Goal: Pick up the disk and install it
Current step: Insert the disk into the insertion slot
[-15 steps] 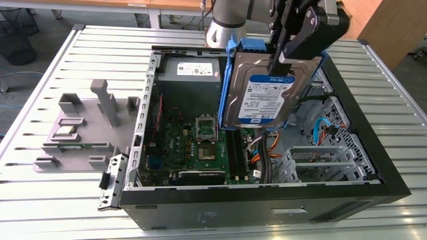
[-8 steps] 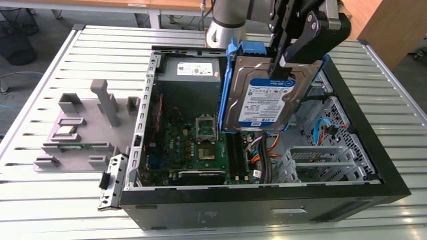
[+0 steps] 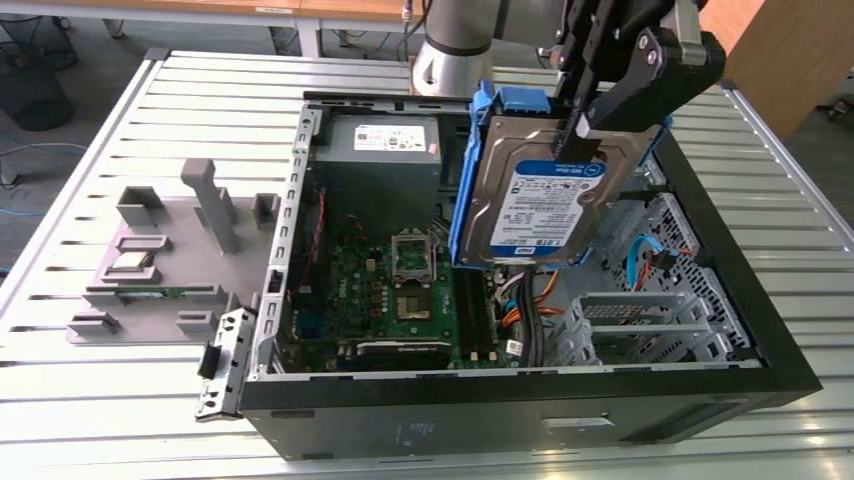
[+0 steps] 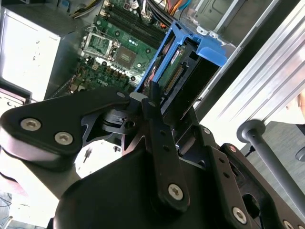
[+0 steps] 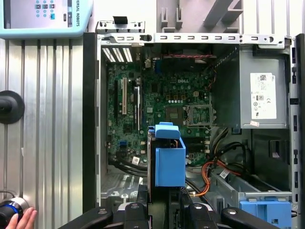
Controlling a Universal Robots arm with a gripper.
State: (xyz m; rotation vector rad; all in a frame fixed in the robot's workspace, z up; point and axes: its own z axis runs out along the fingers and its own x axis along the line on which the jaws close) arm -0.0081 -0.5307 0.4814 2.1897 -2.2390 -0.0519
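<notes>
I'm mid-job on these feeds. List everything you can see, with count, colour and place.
disk: one, silver in a blue carrier, held above the open case.
computer case: one, black, open, on the table.
motherboard: one, green, on the case floor.
power supply: one, grey, in a corner of the case.
cables: one bundle, orange and black, beside the motherboard.
spare carrier: one, blue, at the case's metal drive cage.
fixture: one, grey, on the table at the exterior view's left of the case.
teach pendant: one, pale blue, beside the case.
table: one, silver, slatted.
person's hand: one, apart from the case.
gripper: one, black, shut on the disk.
</notes>
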